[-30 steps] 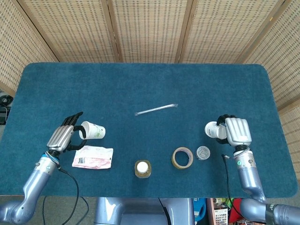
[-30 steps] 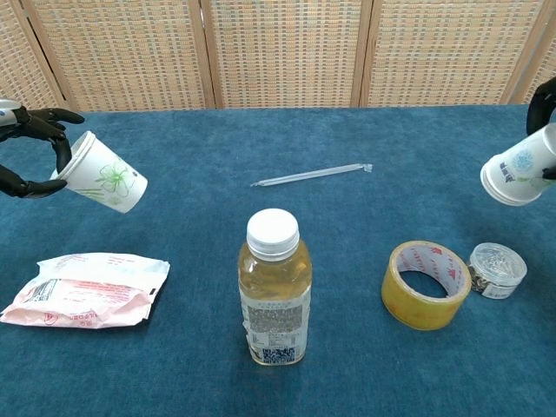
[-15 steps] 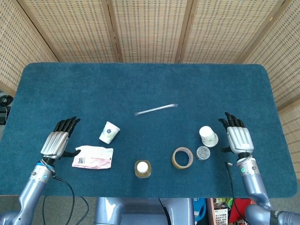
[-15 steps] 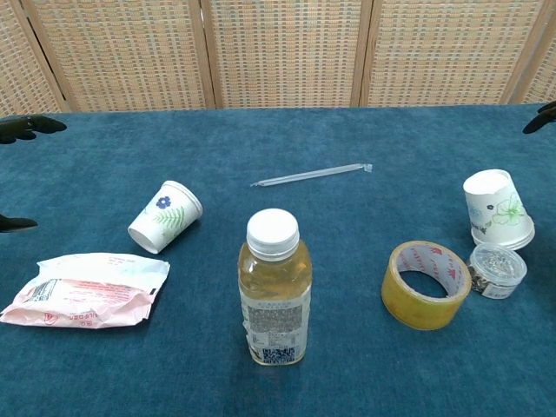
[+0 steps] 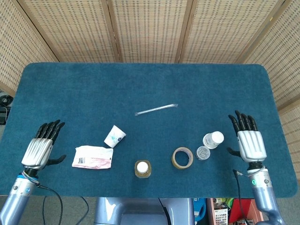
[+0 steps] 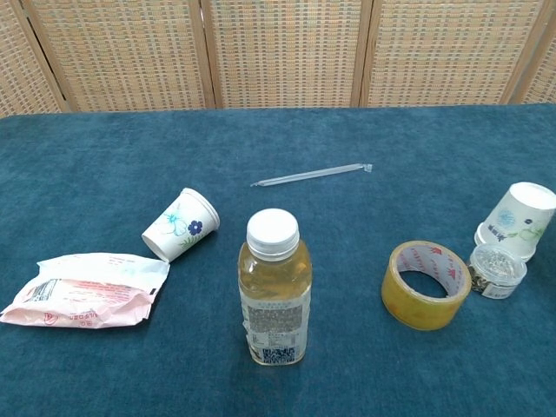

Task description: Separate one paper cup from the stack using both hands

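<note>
One white paper cup with a flower print (image 5: 115, 136) (image 6: 181, 225) lies on its side on the blue table, left of centre, just beyond the snack packet. A second paper cup (image 5: 213, 139) (image 6: 516, 221) stands upside down at the right, beside a small round tin. My left hand (image 5: 41, 145) is at the table's near left, open with fingers spread, well apart from the left cup. At the near right, my right hand (image 5: 249, 140) is spread and holds nothing, a short way right of the second cup. Neither hand shows in the chest view.
A white-capped bottle of yellow liquid (image 5: 143, 168) (image 6: 274, 298) stands at the front centre. A roll of tape (image 5: 182, 157) (image 6: 426, 284) and a small round tin (image 5: 203, 152) (image 6: 497, 269) lie to its right. A snack packet (image 5: 93, 157) (image 6: 82, 289) lies at the left, a wrapped straw (image 5: 156, 109) (image 6: 311, 175) further back.
Both hands let go of their cups and drew back toward the table's near edge. The left cup rolled a little to the right; the right cup came to stand upside down by the tin.
</note>
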Robot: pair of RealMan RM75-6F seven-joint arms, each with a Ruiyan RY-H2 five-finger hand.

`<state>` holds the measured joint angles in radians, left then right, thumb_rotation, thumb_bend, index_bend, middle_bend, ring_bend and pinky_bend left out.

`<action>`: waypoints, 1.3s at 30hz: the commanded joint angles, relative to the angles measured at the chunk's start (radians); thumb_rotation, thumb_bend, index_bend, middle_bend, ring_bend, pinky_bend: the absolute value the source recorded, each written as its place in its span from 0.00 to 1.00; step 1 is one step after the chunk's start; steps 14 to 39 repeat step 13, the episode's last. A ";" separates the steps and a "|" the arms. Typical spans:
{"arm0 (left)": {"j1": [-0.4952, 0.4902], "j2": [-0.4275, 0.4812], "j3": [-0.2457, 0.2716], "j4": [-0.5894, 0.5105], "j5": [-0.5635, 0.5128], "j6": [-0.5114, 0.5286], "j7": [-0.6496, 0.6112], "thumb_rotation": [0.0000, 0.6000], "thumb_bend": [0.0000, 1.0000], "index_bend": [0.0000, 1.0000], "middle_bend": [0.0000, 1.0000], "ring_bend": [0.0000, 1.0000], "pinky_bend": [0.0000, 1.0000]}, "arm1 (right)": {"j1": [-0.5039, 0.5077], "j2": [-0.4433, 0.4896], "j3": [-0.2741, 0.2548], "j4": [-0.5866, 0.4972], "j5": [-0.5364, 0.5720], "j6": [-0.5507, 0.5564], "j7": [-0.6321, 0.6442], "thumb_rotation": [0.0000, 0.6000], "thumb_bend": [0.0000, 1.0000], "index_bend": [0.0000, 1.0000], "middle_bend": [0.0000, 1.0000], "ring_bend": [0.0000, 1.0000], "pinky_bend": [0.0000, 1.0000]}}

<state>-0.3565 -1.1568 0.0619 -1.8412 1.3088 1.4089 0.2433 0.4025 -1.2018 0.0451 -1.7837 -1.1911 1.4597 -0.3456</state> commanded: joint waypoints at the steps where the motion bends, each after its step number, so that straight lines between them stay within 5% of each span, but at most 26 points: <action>1: 0.049 0.015 0.032 0.024 0.044 0.046 -0.008 1.00 0.22 0.00 0.00 0.00 0.00 | -0.055 0.009 -0.030 0.012 -0.063 0.056 0.029 1.00 0.13 0.10 0.00 0.00 0.01; 13: 0.149 0.039 0.082 0.078 0.152 0.106 -0.038 1.00 0.22 0.00 0.00 0.00 0.00 | -0.162 -0.011 -0.052 0.088 -0.174 0.146 0.089 1.00 0.13 0.10 0.00 0.00 0.00; 39: 0.149 0.039 0.082 0.078 0.152 0.106 -0.038 1.00 0.22 0.00 0.00 0.00 0.00 | -0.162 -0.011 -0.052 0.088 -0.174 0.146 0.089 1.00 0.13 0.10 0.00 0.00 0.00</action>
